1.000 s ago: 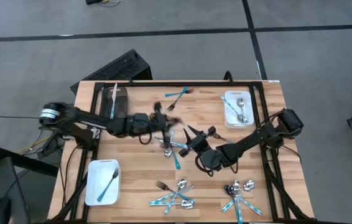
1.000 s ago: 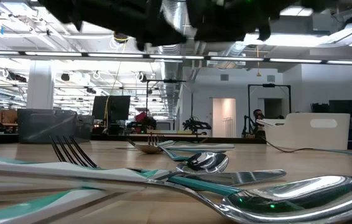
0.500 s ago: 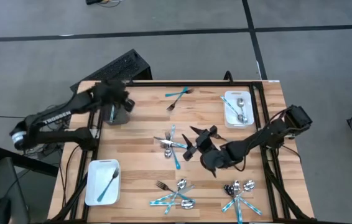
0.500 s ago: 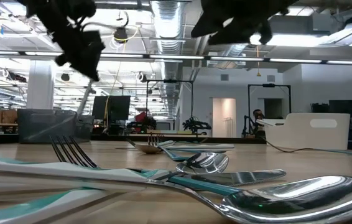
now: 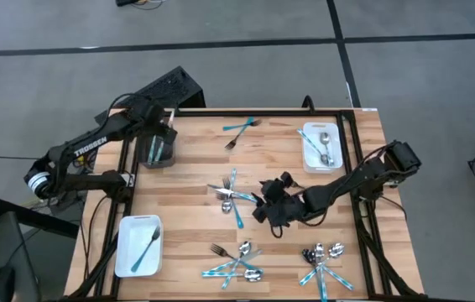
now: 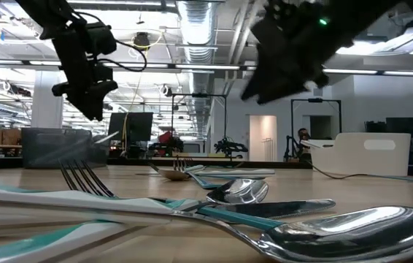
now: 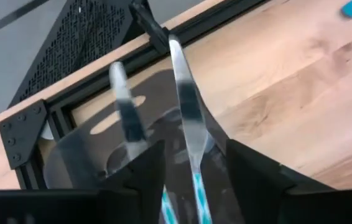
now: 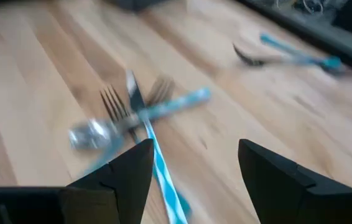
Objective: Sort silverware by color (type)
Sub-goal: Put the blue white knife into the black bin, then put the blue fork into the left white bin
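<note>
My left gripper (image 5: 162,134) hangs open over the dark bin (image 5: 149,158) at the table's far left corner. A teal-handled knife (image 7: 187,106) stands in the gap between its fingers, blade up, with a second knife (image 7: 126,115) beside it in the bin. I cannot see either finger touching them. My right gripper (image 5: 263,210) is open and slants down at mid-table. Just beyond its fingertips (image 8: 191,186) lies a crossed cluster: a silver fork, a spoon and a teal-handled knife (image 8: 157,155).
A white bin (image 5: 321,144) at the far right holds silver spoons. Another white bin (image 5: 138,245) at the near left holds a teal fork. A teal fork (image 5: 239,130) lies at the far middle. Two piles of silverware (image 5: 237,262) (image 5: 321,262) lie by the near edge.
My left gripper has swung from the cluster at mid-table toward the far left corner and now hangs over the dark bin, pointing more steeply down. My right gripper has tipped downward and sunk a little beside the cluster.
</note>
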